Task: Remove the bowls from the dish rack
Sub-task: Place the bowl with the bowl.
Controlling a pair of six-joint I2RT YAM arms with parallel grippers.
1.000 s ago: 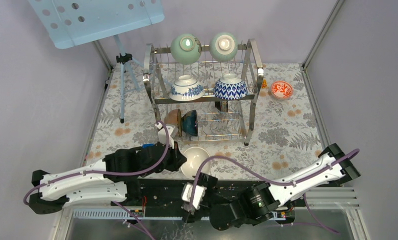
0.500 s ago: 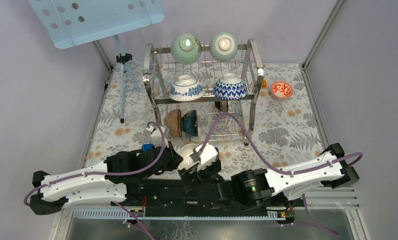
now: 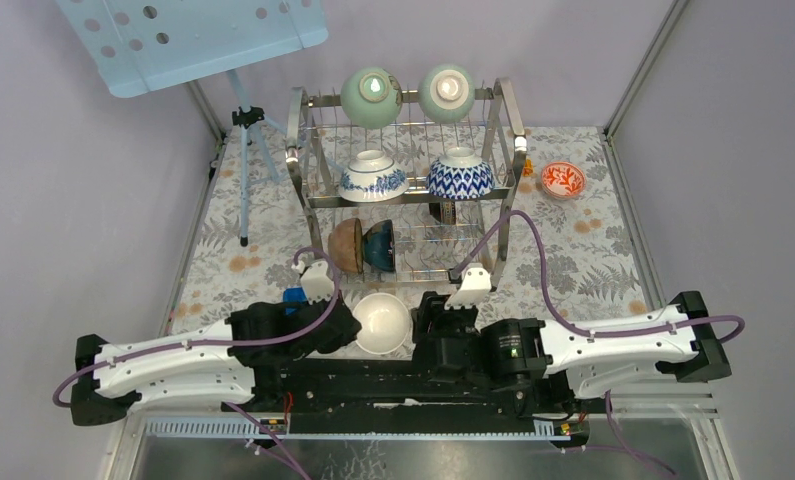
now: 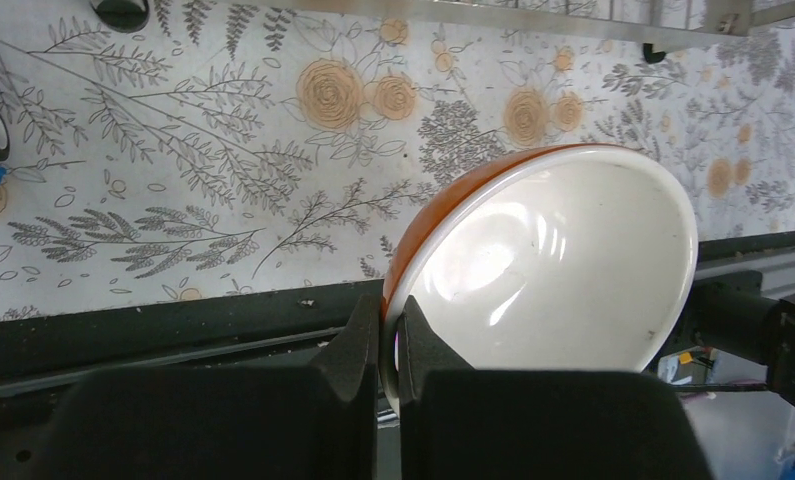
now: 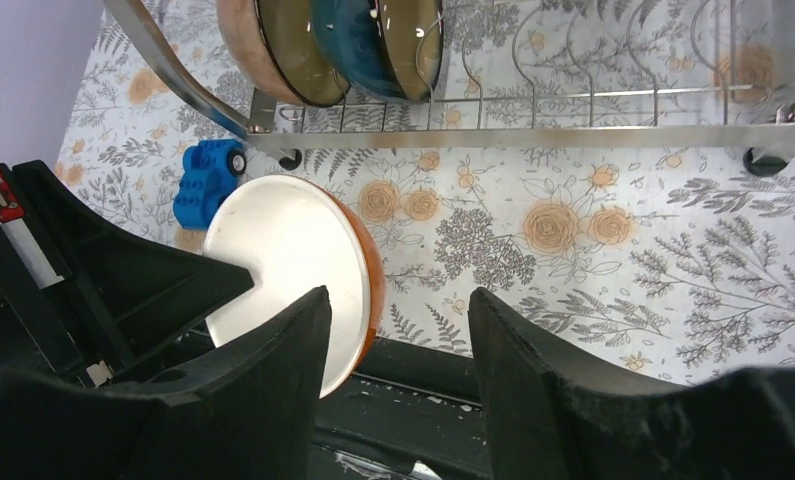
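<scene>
Bowls were spread over the dish rack [image 3: 405, 200] and the table, and one was in the air. The left gripper [image 4: 391, 340] was clamped tight on the rim of the orange-and-white bowl [image 4: 553, 270], one finger inside and one outside. It held the bowl tilted on edge above the near edge of the flowered table [image 3: 573, 250], in front of the rack's lower tier.

The right gripper [image 5: 395, 300] sat just beside that bowl on its right. Its fingers were spread apart, and in the right wrist view the bowl's right rim lay in the gap between them. Whether either finger touched the bowl could not be told.

On the rack's top tier two pale green bowls [image 3: 371, 97] rested upside down side by side at the back. In front of them two blue-and-white bowls [image 3: 373, 177] rested upside down. On the lower tier the brown bowl [image 3: 345, 244] and the dark teal bowl [image 3: 378, 245] stood on edge, touching, at the left end. The red-patterned bowl [image 3: 563, 179] sat upright on the table just right of the rack.

A small blue toy block [image 5: 205, 180] lay on the table near the rack's front left foot. A pale blue perforated stand [image 3: 193, 35] on a tripod stood at the far left.
</scene>
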